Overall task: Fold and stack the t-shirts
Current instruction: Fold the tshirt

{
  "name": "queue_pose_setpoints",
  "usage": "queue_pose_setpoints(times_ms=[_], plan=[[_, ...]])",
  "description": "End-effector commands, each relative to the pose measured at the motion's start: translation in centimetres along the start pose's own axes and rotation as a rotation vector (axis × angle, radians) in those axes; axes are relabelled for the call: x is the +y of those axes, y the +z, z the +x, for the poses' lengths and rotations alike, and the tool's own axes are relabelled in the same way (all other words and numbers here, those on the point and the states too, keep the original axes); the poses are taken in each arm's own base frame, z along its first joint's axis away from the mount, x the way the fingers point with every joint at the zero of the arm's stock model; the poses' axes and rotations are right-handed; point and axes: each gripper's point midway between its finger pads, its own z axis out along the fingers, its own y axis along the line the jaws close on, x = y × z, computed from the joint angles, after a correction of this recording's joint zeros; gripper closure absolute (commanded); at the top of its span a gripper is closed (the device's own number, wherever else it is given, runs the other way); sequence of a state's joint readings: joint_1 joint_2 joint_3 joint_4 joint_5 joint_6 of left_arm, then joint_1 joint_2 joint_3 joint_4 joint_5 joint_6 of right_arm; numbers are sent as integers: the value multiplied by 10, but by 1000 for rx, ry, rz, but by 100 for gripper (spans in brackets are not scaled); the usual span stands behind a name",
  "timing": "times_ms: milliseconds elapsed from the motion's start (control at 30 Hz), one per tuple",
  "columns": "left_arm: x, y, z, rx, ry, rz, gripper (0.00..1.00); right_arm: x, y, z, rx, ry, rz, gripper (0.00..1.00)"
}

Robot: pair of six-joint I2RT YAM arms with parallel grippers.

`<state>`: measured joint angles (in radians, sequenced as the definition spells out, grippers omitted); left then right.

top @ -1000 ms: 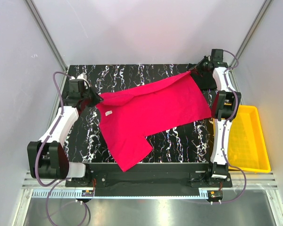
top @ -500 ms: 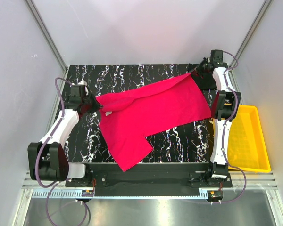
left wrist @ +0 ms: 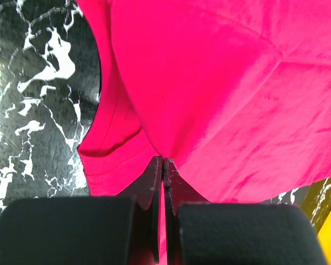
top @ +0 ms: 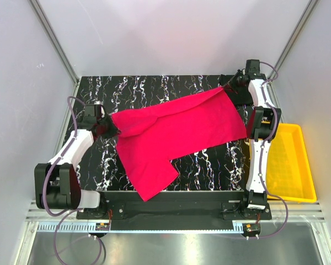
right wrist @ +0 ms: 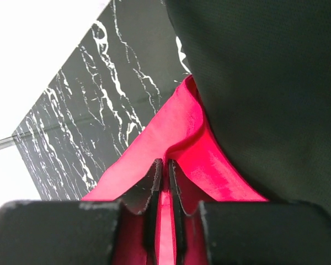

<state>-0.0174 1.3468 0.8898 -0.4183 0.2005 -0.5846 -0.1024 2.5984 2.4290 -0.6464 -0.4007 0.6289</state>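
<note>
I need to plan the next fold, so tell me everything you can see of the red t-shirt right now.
The red t-shirt is soft, bright crimson cloth, lightly creased, lying mostly flat and diagonal across the black white-veined tabletop. It is folded over near its left end, and one lobe reaches the table's near edge. The left gripper is clamped on its left end, and the right gripper pinches its far right corner.

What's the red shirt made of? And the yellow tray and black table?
Red t-shirt: soft matte cloth, probably cotton knit; it wrinkles and drapes.
Yellow tray: looks like smooth plastic, moulded rim.
Tabletop: black with white veins, marble or a marble-look print.
</note>
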Motion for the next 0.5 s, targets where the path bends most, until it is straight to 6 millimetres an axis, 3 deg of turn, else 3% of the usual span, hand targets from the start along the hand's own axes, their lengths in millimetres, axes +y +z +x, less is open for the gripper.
queue_pose_setpoints(times_ms=[0, 33, 133, 200, 267, 333, 433, 467], plan=[[-4, 2, -2, 6, -3, 35, 100, -2, 0, -10, -26, -17, 11, 85], [-6, 2, -2, 9, 1, 42, 100, -2, 0, -11, -27, -19, 12, 84], [-8, -3, -1, 9, 28, 66, 83, -1, -4, -15, -33, -42, 16, 72], [-3, -10, -4, -6, 29, 61, 54, -2, -18, -22, -46, -73, 50, 66], [-1, -22, -13, -27, 78, 55, 40, -19, -38, -28, -50, -88, 134, 63], [3, -24, -24, -51, 132, 15, 37, -22, -62, -32, -61, -88, 187, 62], [-21, -22, -56, -95, 155, 82, 35, -12, -82, -12, -17, -85, 190, 62], [-23, -4, -58, -66, 141, 98, 35, -8, -86, -7, -14, -90, 195, 61]])
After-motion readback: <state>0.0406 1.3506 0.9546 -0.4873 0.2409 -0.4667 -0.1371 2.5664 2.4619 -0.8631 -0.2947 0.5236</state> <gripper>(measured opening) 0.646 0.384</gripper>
